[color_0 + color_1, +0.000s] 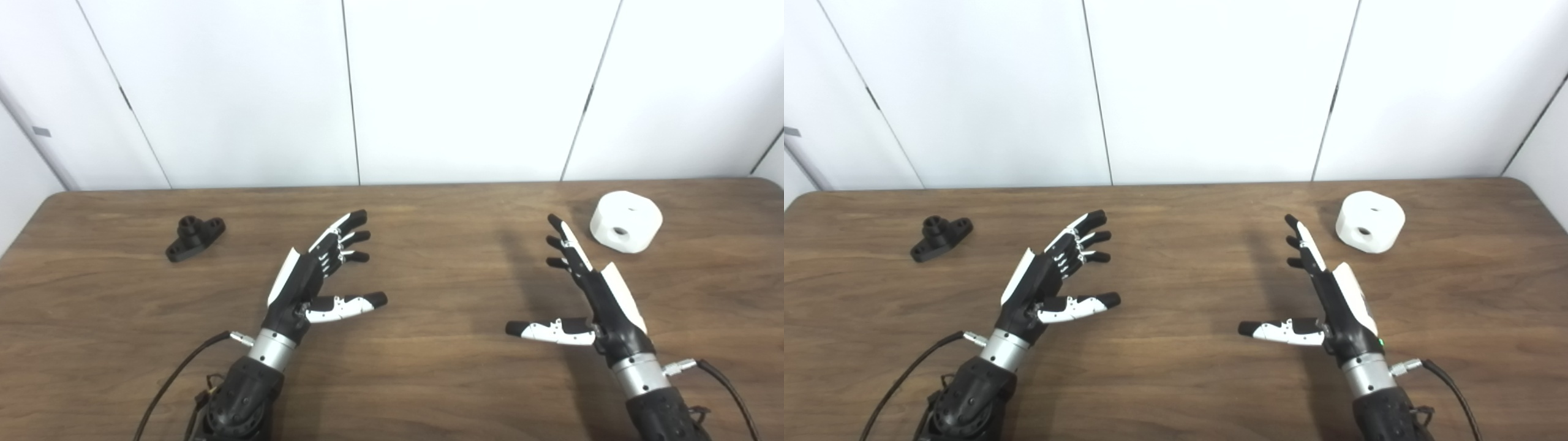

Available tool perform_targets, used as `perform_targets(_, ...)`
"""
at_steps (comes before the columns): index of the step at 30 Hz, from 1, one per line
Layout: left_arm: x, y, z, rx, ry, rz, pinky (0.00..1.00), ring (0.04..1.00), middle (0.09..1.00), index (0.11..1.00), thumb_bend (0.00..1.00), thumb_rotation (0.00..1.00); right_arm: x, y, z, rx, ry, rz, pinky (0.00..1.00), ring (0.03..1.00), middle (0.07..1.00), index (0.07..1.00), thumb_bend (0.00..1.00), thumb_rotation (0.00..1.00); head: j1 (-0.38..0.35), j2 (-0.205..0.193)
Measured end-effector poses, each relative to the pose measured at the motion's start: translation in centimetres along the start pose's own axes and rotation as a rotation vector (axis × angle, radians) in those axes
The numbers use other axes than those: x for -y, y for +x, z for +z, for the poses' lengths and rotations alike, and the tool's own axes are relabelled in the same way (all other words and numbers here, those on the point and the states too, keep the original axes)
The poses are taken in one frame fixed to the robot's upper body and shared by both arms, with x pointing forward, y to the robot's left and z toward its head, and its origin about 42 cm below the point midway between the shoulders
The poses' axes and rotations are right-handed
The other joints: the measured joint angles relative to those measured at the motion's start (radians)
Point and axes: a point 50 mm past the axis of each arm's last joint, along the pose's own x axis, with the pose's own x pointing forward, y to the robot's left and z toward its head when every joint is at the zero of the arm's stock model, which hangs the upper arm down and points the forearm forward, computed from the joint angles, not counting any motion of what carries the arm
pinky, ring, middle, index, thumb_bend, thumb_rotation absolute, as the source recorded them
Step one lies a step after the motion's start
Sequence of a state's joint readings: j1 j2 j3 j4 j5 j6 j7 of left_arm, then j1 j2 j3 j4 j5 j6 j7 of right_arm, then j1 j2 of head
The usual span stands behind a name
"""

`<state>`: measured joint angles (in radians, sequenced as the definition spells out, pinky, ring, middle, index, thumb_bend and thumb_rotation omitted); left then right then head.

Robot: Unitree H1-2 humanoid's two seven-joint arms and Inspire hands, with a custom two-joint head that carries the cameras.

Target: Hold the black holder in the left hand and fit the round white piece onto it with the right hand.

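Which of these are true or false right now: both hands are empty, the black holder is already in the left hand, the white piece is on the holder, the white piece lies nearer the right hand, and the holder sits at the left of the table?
1. Both hands are empty. True: the left hand and the right hand are open, holding nothing.
2. The black holder is in the left hand. False: the black holder lies on the table, apart from that hand.
3. The white piece is fitted on the holder. False: the round white piece lies by itself at the far right.
4. The white piece lies nearer the right hand. True.
5. The holder sits at the table's left. True.
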<state>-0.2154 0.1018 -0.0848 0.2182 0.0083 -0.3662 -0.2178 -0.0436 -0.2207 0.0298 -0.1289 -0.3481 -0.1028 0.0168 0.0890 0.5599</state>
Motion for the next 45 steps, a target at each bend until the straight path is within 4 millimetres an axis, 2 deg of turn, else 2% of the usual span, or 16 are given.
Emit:
perform_targets(1, 0.1, 0.0, 0.0, -0.002, 0.006, -0.001, 0.72, 0.856, 0.927, 0.908, 0.78, 0.10, 0.0, 0.0, 0.0, 0.000, 0.000, -0.001, 0.79, 0.897, 0.979, 0.980, 0.96, 0.24, 0.000, 0.000)
perform_targets(4, 0.3, 0.1, -0.1, -0.005, 0.009, 0.001, 0.71, 0.852, 0.939, 0.907, 0.79, 0.09, 0.2, -0.1, -0.4, 0.007, 0.003, -0.014, 0.75, 0.862, 0.956, 0.960, 0.91, 0.20, 0.136, -0.029)
perform_targets(5, 0.4, 0.2, -0.1, -0.006, 0.008, 0.001, 0.71, 0.855, 0.938, 0.907, 0.79, 0.09, 0.2, -0.1, -0.8, 0.005, 0.003, -0.018, 0.73, 0.855, 0.955, 0.958, 0.89, 0.20, 0.159, -0.035)
perform_targets(8, 1.1, 0.6, -0.2, -0.008, 0.002, -0.009, 0.75, 0.875, 0.935, 0.904, 0.80, 0.08, 0.7, -0.4, -1.8, -0.010, -0.007, -0.020, 0.75, 0.857, 0.962, 0.959, 0.83, 0.20, 0.212, -0.052)
perform_targets(10, 1.7, 0.9, -0.2, -0.006, -0.010, -0.013, 0.76, 0.878, 0.935, 0.905, 0.81, 0.09, 1.3, -0.5, -2.1, -0.018, -0.016, -0.028, 0.75, 0.855, 0.964, 0.959, 0.82, 0.19, 0.221, -0.055)
perform_targets(11, 2.0, 1.1, -0.2, -0.004, -0.013, -0.015, 0.75, 0.877, 0.936, 0.906, 0.80, 0.10, 1.6, -0.6, -2.2, -0.021, -0.017, -0.033, 0.75, 0.854, 0.964, 0.959, 0.81, 0.18, 0.248, -0.063)
perform_targets(13, 2.7, 1.4, -0.2, -0.004, -0.014, -0.022, 0.75, 0.877, 0.939, 0.908, 0.80, 0.11, 1.9, -0.7, -2.3, -0.023, -0.009, -0.039, 0.76, 0.866, 0.968, 0.957, 0.79, 0.17, 0.253, -0.066)
perform_targets(15, 3.2, 1.7, -0.3, -0.004, -0.014, -0.029, 0.74, 0.879, 0.941, 0.908, 0.80, 0.11, 1.9, -0.7, -2.4, -0.024, 0.001, -0.041, 0.78, 0.886, 0.963, 0.946, 0.79, 0.23, 0.270, -0.075)
perform_targets(19, 3.4, 2.0, -0.3, -0.001, -0.002, -0.035, 0.72, 0.873, 0.935, 0.906, 0.80, 0.10, 1.8, -0.9, -3.1, -0.036, 0.011, -0.036, 0.81, 0.909, 0.969, 0.940, 0.80, 0.28, 0.284, -0.083)
perform_targets(26, 3.6, 2.2, -0.3, 0.010, -0.016, -0.035, 0.72, 0.880, 0.929, 0.901, 0.89, 0.18, 2.0, -1.0, -3.2, -0.037, 0.040, -0.042, 0.82, 0.912, 0.977, 0.947, 0.81, 0.28, 0.310, -0.107)
perform_targets(30, 3.6, 2.3, -0.5, 0.006, -0.028, -0.031, 0.68, 0.871, 0.932, 0.895, 0.90, 0.18, 2.0, -1.0, -3.3, -0.040, 0.043, -0.042, 0.83, 0.914, 0.980, 0.947, 0.81, 0.26, 0.319, -0.118)
perform_targets(35, 3.7, 2.4, -0.5, 0.005, -0.030, -0.033, 0.73, 0.873, 0.926, 0.889, 0.89, 0.18, 2.1, -1.0, -3.5, -0.039, 0.042, -0.041, 0.83, 0.906, 0.975, 0.944, 0.80, 0.27, 0.319, -0.117)
perform_targets(40, 3.7, 2.4, -0.5, 0.007, -0.030, -0.033, 0.72, 0.871, 0.924, 0.892, 0.89, 0.19, 2.0, -1.0, -3.7, -0.044, 0.044, -0.040, 0.85, 0.926, 0.984, 0.946, 0.80, 0.27, 0.321, -0.115)
perform_targets(42, 3.7, 2.4, -0.5, 0.007, -0.030, -0.033, 0.70, 0.865, 0.920, 0.889, 0.88, 0.18, 2.0, -1.0, -3.7, -0.044, 0.046, -0.040, 0.85, 0.925, 0.984, 0.946, 0.80, 0.26, 0.321, -0.117)
perform_targets(45, 3.7, 2.4, -0.5, 0.008, -0.030, -0.026, 0.61, 0.770, 0.863, 0.847, 0.84, 0.10, 2.0, -1.0, -3.7, -0.044, 0.045, -0.039, 0.84, 0.925, 0.983, 0.946, 0.80, 0.25, 0.319, -0.118)
